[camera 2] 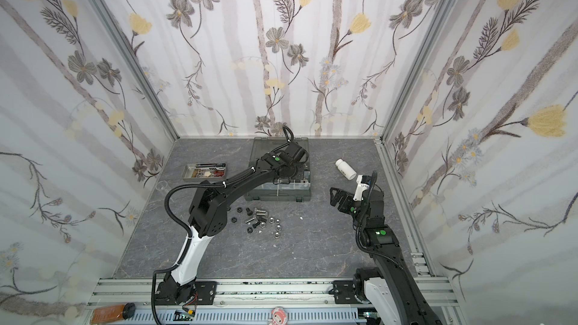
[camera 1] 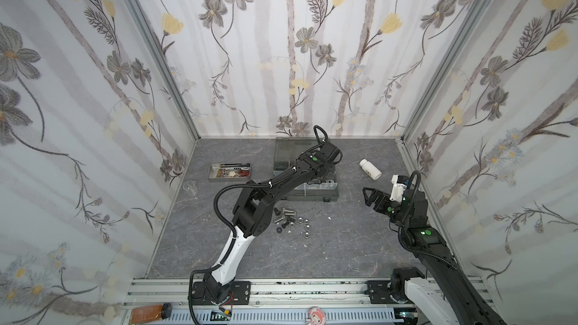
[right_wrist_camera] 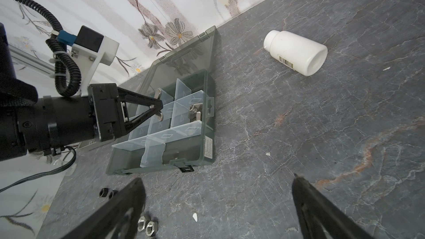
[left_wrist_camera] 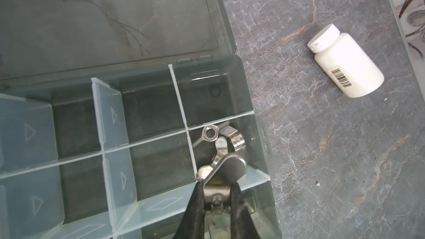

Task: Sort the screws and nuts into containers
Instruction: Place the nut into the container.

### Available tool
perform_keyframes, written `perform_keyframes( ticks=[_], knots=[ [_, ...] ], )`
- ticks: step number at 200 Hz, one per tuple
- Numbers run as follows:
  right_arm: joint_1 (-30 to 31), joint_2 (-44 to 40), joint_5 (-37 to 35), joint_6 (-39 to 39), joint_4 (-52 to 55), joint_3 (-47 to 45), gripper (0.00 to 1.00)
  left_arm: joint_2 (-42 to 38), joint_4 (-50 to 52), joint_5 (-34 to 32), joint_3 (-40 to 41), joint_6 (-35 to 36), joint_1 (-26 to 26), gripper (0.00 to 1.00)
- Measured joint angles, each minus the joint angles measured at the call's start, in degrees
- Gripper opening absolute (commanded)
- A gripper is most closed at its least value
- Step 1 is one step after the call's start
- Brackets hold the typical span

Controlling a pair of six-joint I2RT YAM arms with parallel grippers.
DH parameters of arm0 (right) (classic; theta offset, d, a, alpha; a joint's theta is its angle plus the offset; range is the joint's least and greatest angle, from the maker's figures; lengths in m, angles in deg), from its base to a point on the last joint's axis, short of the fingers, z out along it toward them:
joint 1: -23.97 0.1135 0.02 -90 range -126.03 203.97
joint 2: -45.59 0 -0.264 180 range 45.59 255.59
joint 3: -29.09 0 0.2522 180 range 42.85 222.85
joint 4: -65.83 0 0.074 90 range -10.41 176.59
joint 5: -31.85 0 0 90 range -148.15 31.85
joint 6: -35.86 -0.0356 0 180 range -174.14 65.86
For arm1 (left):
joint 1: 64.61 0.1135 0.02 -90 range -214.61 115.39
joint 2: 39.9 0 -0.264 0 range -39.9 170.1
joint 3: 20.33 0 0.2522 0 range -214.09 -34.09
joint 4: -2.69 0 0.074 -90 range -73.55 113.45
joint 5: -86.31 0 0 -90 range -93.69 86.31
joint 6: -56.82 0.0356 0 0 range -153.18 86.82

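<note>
The dark grey organizer box (camera 1: 312,196) (camera 2: 278,196) lies open at the back middle, its containers split by pale dividers (left_wrist_camera: 181,102). My left gripper (left_wrist_camera: 217,183) (right_wrist_camera: 158,109) hangs over a right-hand compartment, shut on a silver wing nut (left_wrist_camera: 226,168) (right_wrist_camera: 160,116). That compartment holds more wing nuts (left_wrist_camera: 230,140) (right_wrist_camera: 194,111) and a small silver hex nut (left_wrist_camera: 208,132). Loose screws and nuts (camera 1: 291,218) (camera 2: 262,220) lie in a pile in front of the box. My right gripper (camera 1: 370,196) (camera 2: 336,196) (right_wrist_camera: 218,178) hovers open to the right of the box, holding nothing.
A white bottle (camera 1: 370,168) (left_wrist_camera: 347,63) (right_wrist_camera: 296,51) lies on its side right of the box. A shallow steel tray (camera 1: 230,171) of small items and a clear cup (camera 1: 190,187) sit at the left. The box lid (left_wrist_camera: 103,19) lies flat behind. Silver nuts (right_wrist_camera: 147,226) lie in front of the box.
</note>
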Motion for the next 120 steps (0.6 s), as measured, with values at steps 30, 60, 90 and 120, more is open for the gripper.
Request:
perform_keyframes(
  ticks=[30, 60, 90, 120],
  knots=[
    [0.7, -0.5, 0.0, 0.0, 0.0, 0.0, 1.0, 3.2, 0.8, 1.3, -3.5, 0.2, 0.3, 0.1],
    [1.2, -0.9, -0.5, 0.2, 0.0, 0.0, 1.0, 5.2, 1.0, 2.4, -4.3, 0.3, 0.3, 0.11],
    [1.7, -0.6, -0.5, 0.3, 0.0, 0.0, 1.0, 6.6, 1.0, 2.8, -4.5, 0.3, 0.7, 0.2],
    [2.3, -0.4, -0.4, 0.6, 0.0, 0.1, 1.0, 7.5, 0.6, 3.3, -4.6, 0.2, 1.1, 0.33]
  ],
)
